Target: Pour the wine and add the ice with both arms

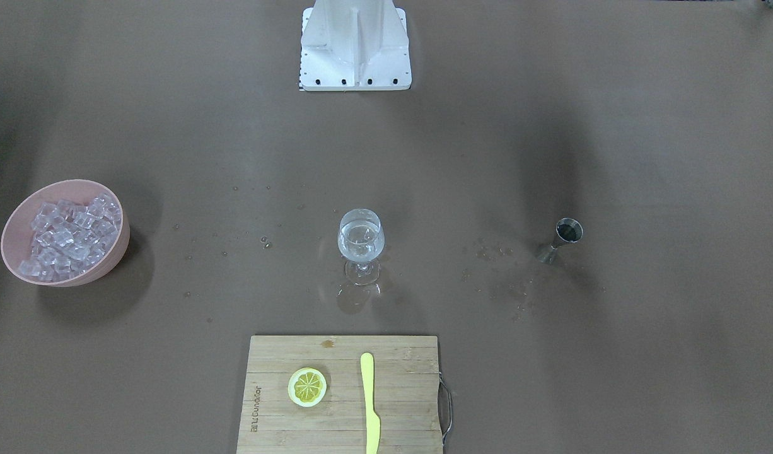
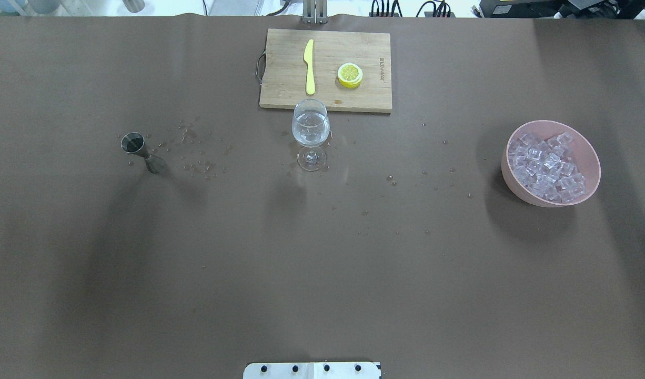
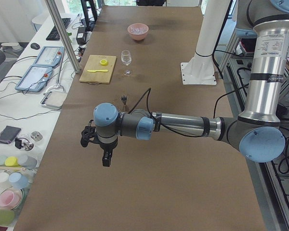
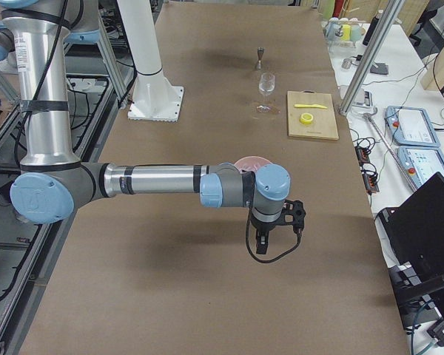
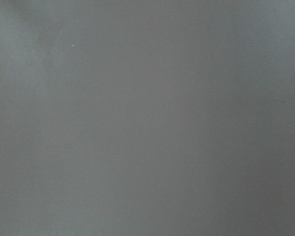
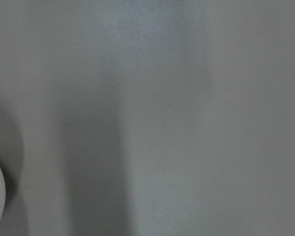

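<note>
- Brown table fills every view; you have a glass at the centre of the overhead frame, a jigger at middle left and a bowl at right.
- Wine sits in the glass, so the pour looks done; no cube floats in it.
- Ice lies heaped in the bowl, well apart from the glass.
- Your left arm and right arm show only in the side views, both over bare table; you cannot tell whether the left gripper or right gripper stands wide or narrow.
- Take ice with the right arm, the one nearer the bowl: pinch one top cube, carry it over the glass rim, release low to avoid a splash.
- Mind the droplets and the slender stem; a nudge would likely tip it.
- Leave the board, lemon and knife at top centre alone.
</note>
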You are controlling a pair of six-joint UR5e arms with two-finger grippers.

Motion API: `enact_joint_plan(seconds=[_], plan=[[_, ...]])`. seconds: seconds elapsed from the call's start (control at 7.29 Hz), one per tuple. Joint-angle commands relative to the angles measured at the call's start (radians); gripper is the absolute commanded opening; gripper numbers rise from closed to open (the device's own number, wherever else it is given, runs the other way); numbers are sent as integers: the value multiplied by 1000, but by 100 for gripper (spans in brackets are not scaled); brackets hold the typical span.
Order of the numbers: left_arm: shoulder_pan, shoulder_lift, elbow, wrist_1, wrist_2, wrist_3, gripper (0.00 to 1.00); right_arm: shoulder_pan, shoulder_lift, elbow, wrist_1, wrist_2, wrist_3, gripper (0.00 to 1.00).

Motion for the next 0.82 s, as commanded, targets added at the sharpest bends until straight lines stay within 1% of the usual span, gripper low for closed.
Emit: enact_joint_plan(seconds=[0.0, 0.14, 0.27, 0.55, 0.69], plan=[[2, 7, -10, -71, -4, -6, 98, 0, 0, 2, -1, -1, 0, 100], [4, 11, -19, -93, -8, -9, 98, 0, 0, 2, 0, -1, 0, 100], [19, -7, -21, -92, -1, -11, 98, 0, 0, 3, -1, -1, 0, 100], [62, -30, -88, -86, 3, -12, 98, 0, -1, 5, -1, 1, 0, 100], [62, -29, -93, -86, -6, -14, 98, 0, -1, 3, -3, 1, 0, 100]])
